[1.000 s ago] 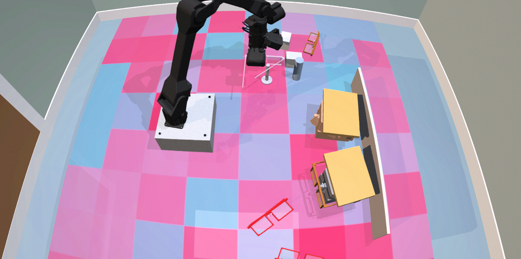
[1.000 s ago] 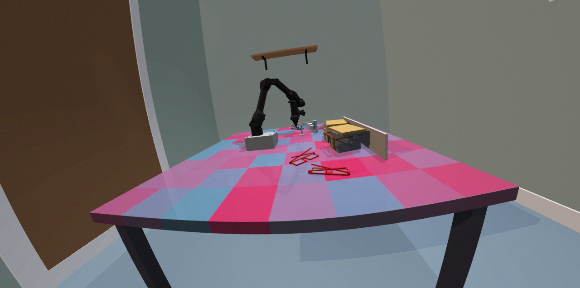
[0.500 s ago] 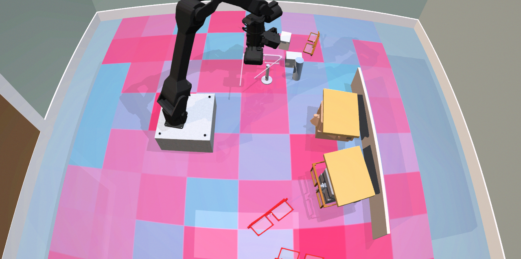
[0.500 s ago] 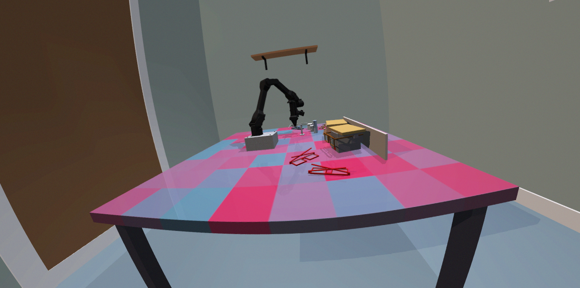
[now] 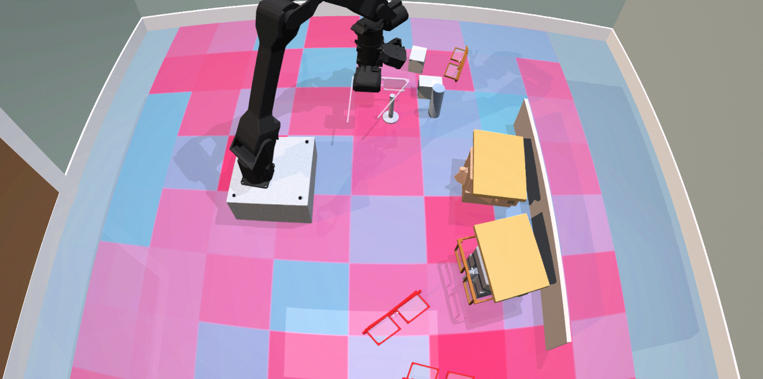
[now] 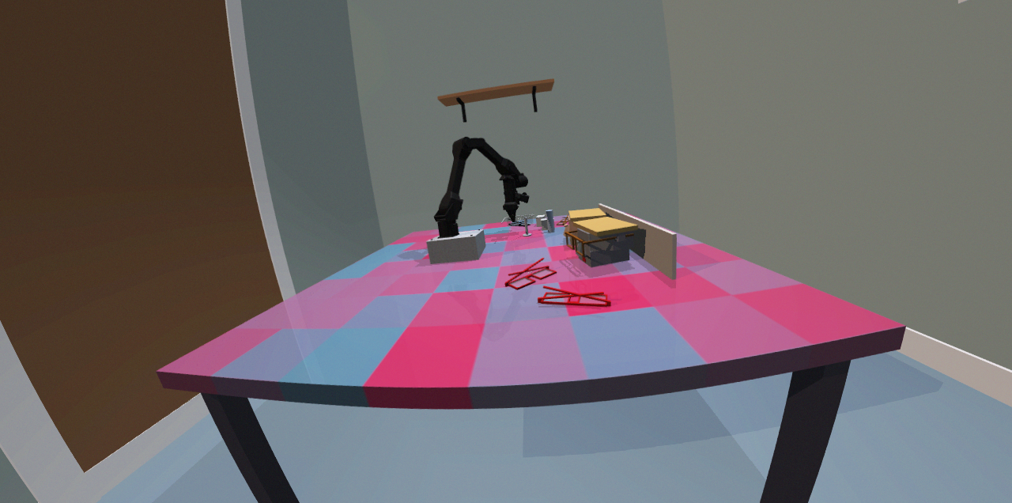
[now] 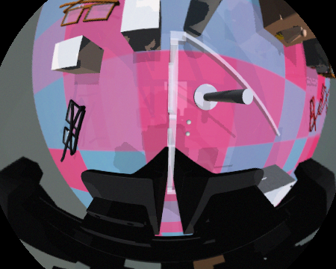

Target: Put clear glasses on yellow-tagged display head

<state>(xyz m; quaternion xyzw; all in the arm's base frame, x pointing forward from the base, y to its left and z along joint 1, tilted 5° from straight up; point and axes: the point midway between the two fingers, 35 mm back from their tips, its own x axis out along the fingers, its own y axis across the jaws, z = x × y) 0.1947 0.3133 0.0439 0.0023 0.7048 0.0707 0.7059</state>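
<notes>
My gripper (image 6: 512,218) (image 7: 169,151) is shut on the clear glasses (image 5: 349,102) (image 7: 173,82), gripping their front frame, low above the table at the back. Their temples point toward the front in the top view. One temple overlaps the small round-based post (image 5: 391,109) (image 7: 228,96); I cannot tell if they touch. The tan display head (image 5: 468,185) (image 7: 272,19) stands right of the arm under a yellow-orange top board. No yellow tag shows on it in the wrist view. The dark display head (image 5: 481,270) (image 6: 601,248) stands nearer the front, wearing brown glasses (image 5: 459,256).
Two white boxes (image 5: 417,59) (image 5: 427,87) and a grey-blue cylinder (image 5: 436,103) stand right of my gripper. Other brown glasses (image 5: 464,59) lie behind them. Black glasses (image 7: 75,127) lie nearby. Red glasses (image 5: 391,311) lie near the front. A long panel (image 5: 554,312) stands behind the heads.
</notes>
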